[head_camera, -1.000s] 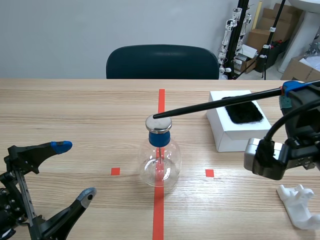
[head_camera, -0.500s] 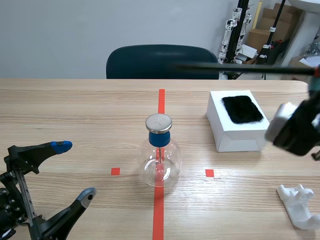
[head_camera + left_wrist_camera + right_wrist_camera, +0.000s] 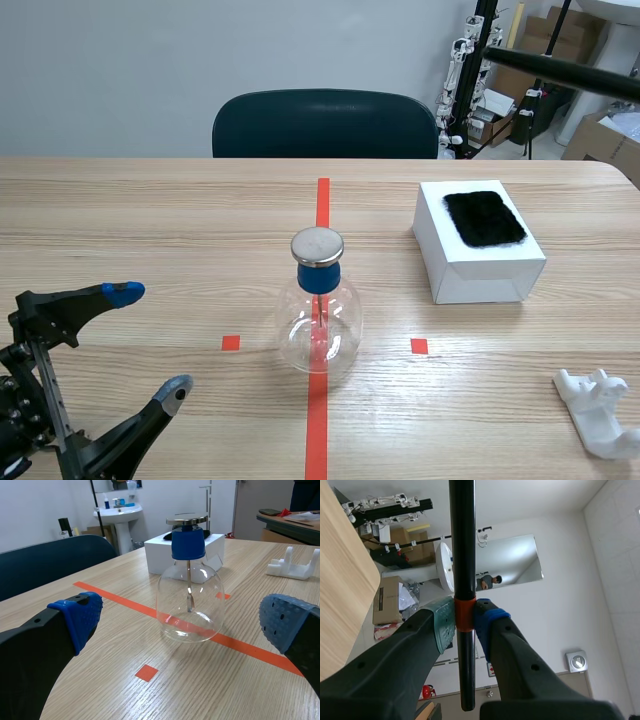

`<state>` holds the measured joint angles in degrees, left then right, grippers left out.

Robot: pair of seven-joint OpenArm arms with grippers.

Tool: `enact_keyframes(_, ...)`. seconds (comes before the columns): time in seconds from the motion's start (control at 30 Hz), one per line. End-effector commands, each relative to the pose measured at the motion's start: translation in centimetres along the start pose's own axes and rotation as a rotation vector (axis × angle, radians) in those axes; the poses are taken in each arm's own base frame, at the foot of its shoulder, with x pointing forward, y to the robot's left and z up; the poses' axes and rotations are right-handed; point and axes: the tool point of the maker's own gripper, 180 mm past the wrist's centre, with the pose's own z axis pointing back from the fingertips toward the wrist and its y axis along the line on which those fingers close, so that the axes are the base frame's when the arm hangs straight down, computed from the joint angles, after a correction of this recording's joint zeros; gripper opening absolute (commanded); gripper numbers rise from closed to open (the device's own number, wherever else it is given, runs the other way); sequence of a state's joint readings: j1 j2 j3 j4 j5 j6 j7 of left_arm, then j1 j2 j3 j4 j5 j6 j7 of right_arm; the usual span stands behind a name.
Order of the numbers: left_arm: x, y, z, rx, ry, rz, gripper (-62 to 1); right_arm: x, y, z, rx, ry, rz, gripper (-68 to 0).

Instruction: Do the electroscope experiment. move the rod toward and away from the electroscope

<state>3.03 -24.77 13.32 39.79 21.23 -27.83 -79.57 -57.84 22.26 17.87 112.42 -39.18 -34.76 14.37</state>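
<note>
The electroscope (image 3: 318, 308) is a clear glass flask with a blue stopper and a round metal cap, standing on the red centre line; it also shows ahead of my left gripper (image 3: 175, 625), whose fingers stand wide open around empty air. That left gripper (image 3: 140, 340) rests low at the near left of the table. The black rod (image 3: 565, 72) with an orange band hangs high at the far right, well away from the flask. My right gripper (image 3: 465, 620) is shut on the rod (image 3: 462, 555) at the orange band, lifted off the table.
A white box (image 3: 478, 252) with a black fur pad (image 3: 484, 218) on top stands right of the flask. A white plastic holder (image 3: 598, 410) lies at the near right corner. A dark chair (image 3: 325, 122) stands behind the table.
The right arm has swung up and away to the right, carrying the rod from the electroscope's cap to high above the table's far right. The left arm has stayed still.
</note>
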Motion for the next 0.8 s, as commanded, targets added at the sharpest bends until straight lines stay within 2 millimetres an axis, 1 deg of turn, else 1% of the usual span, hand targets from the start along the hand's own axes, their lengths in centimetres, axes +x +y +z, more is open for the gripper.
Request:
enact_keyframes(0.0,0.7,0.4,0.0,0.009,-0.03,-0.011,1.4,-0.1,-0.2,0.8,-0.001,-0.003,-0.001,-66.8)
enact_keyframes(0.17,0.7,0.4,0.0,0.009,-0.029,-0.011,1.4,0.2,0.4,3.1,0.056,-0.023,0.0,-66.8)
enact_keyframes(0.33,0.7,0.4,0.0,0.009,-0.029,-0.011,1.4,0.6,1.1,4.3,0.103,-0.042,-0.005,-66.8)
enact_keyframes(0.57,0.7,0.4,0.0,0.009,-0.029,-0.011,1.4,0.9,1.8,4.8,0.143,-0.066,0.019,-66.8)
enact_keyframes(0.77,0.7,0.4,0.0,0.009,-0.03,-0.011,1.4,0.9,1.9,4.8,0.143,-0.067,0.02,-66.9)
